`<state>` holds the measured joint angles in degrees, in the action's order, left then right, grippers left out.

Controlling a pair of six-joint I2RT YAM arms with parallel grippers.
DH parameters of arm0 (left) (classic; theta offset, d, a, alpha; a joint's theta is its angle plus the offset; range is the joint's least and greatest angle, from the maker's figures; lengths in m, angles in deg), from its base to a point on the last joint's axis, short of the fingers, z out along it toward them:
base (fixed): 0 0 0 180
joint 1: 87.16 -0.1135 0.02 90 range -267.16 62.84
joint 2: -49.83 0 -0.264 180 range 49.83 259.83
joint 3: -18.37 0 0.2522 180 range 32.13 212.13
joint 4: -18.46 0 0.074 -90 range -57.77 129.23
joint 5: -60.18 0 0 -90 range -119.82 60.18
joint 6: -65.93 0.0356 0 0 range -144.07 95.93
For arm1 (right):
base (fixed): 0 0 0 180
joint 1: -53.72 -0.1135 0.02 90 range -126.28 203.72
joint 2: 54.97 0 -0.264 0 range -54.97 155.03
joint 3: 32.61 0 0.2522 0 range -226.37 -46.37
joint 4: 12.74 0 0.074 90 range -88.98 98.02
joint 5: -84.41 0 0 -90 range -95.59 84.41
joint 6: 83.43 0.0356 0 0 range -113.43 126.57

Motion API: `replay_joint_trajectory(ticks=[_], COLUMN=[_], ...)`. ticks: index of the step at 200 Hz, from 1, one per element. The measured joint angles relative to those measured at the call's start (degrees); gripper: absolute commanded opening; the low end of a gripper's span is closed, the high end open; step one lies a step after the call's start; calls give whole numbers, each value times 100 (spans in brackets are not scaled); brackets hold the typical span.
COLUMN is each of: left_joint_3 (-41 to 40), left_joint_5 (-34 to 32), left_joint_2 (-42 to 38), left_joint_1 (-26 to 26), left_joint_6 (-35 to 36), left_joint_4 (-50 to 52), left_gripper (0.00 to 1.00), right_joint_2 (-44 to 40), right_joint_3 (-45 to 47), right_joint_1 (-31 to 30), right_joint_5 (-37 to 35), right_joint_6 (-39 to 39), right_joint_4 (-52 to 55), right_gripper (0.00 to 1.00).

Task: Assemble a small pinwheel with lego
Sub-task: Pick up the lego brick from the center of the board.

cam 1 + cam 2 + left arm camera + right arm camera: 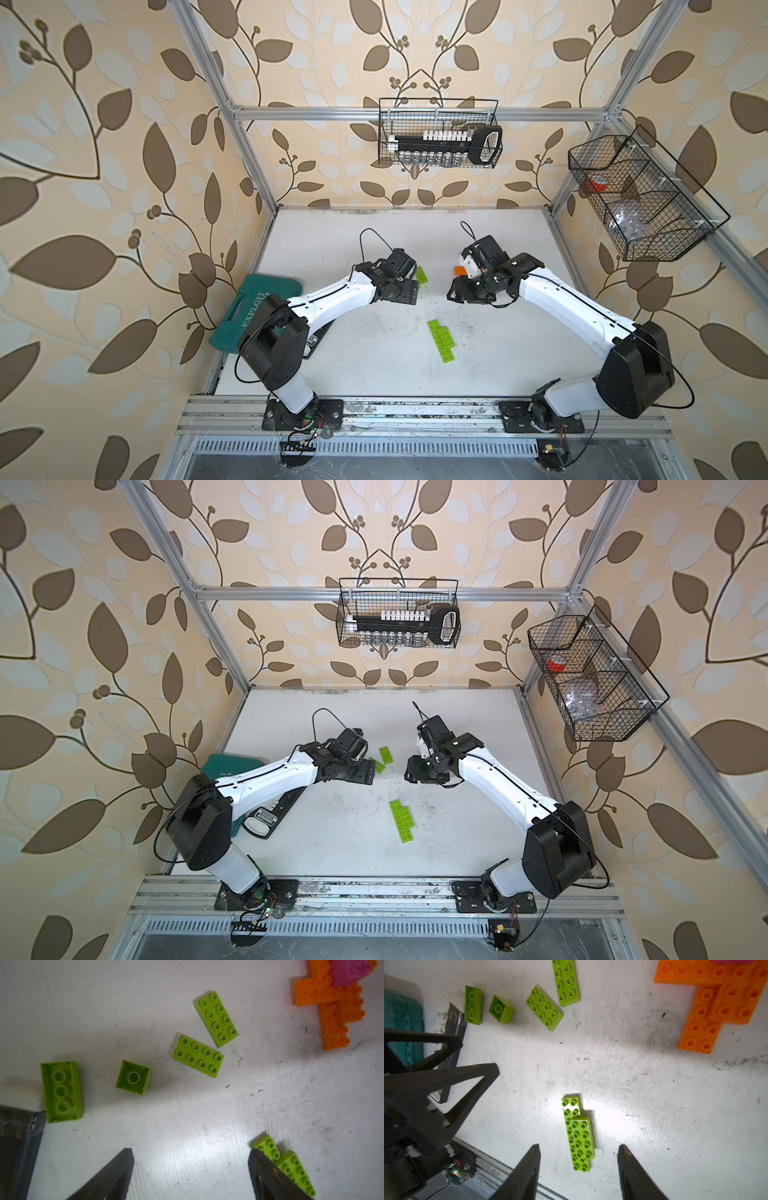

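While the left gripper (191,1157) and right gripper (579,1147) hang wide and empty above the middle of the desk (374,374), a lime lego stack (441,341) lies toward the edge by the arms' bases, with loose lime bricks (198,1056) and an orange-pink piece (332,1001) behind it: light, rigid and slick, likely best pinched across the long sides.

I work in a lab test cell dressed up like a home. A silver aluminium-profile frame (311,112) boxes in my scuffed white desk (374,365), beige leaf-patterned wallpaper (104,166) lines the walls, and black wire baskets (388,124) hang from the frame.
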<state>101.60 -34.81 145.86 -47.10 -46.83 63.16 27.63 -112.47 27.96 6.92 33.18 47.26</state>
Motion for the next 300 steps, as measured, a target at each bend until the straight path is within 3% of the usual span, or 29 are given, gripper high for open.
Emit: replay_joint_trajectory(ticks=[47, 106, 229, 300], left_joint_3=[1255, 2363, 2754, 2968], left_joint_5=[186, 337, 525, 564], left_joint_2=[1193, 2361, 2911, 3091], left_joint_1=[-2, -105, -341, -343], left_joint_6=[1117, 1930, 2271, 2282], left_joint_4=[448, 938, 1224, 1281], left_gripper=[87, 87, 79, 64], right_joint_2=[-601, -999, -1071, -1078], right_joint_3=[125, 323, 396, 411], right_joint_1=[533, 769, 831, 831], right_joint_5=[802, 1132, 1261, 1263], right_joint_6=[-256, -363, -372, -369], right_joint_4=[-164, -184, -179, -184], right_gripper=[60, 61, 61, 60])
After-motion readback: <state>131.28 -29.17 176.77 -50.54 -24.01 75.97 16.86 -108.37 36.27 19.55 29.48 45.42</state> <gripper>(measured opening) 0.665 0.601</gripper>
